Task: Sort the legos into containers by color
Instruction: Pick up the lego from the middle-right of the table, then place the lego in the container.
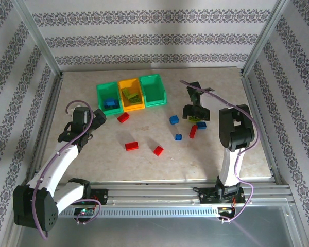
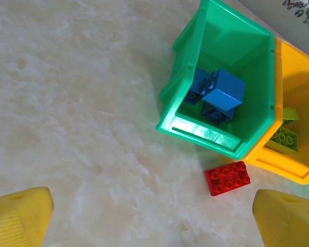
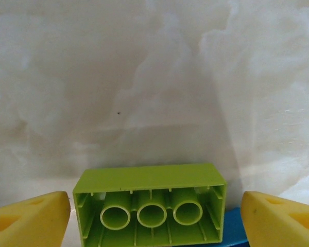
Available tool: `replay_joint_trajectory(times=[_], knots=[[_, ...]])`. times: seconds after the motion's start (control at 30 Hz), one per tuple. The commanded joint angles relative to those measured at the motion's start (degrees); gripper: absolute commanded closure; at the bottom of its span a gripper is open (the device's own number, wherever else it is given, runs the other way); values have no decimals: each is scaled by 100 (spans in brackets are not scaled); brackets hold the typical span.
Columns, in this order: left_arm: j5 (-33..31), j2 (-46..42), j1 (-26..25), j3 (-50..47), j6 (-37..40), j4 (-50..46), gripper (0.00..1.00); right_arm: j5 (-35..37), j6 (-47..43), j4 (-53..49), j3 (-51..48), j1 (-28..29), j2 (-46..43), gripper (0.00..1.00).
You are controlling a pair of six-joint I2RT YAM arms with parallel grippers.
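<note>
Three containers stand in a row at the back: a green bin (image 1: 107, 98) (image 2: 221, 77) with blue legos (image 2: 219, 95) inside, an orange-yellow bin (image 1: 131, 95) (image 2: 293, 128) with lime legos (image 2: 284, 136), and a second green bin (image 1: 153, 90). My left gripper (image 1: 99, 117) (image 2: 152, 216) hangs open above bare table, with a red lego (image 2: 227, 178) (image 1: 123, 117) just ahead by the bins. My right gripper (image 1: 194, 119) (image 3: 155, 211) is open, its fingers either side of a lime lego (image 3: 149, 200) whose hollow underside faces the camera. A blue lego (image 3: 237, 226) lies against it.
Loose on the table are red legos (image 1: 132, 146) (image 1: 158, 150) (image 1: 193, 131) and blue legos (image 1: 173, 120) (image 1: 178, 137) (image 1: 201, 125). A metal frame and patterned walls enclose the tabletop (image 1: 144, 164).
</note>
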Motion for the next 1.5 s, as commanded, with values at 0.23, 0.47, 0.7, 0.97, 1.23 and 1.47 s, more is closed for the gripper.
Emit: replay_joint_trajectory(times=[0.23,0.47,0.7,0.97,1.23,1.47], knots=[[-31,-79,70,-127,-29,71,0,-183,-99,63,63,-33,307,27],[-58,-91,68,-114,-6,45,0,-97,-101,62,73,74,256,41],[-76,-109,68,-123,13,36,0,110,-96,-24,214,378,-25,53],[28,-79,68,-167,-24,137,0,367,-42,-35,1083,1238,-229,54],[142,-66,69,-167,6,135,0,540,-226,60,2782,2151,398,55],[166,-96,66,-176,53,89,0,741,-658,168,4501,2639,1455,55]])
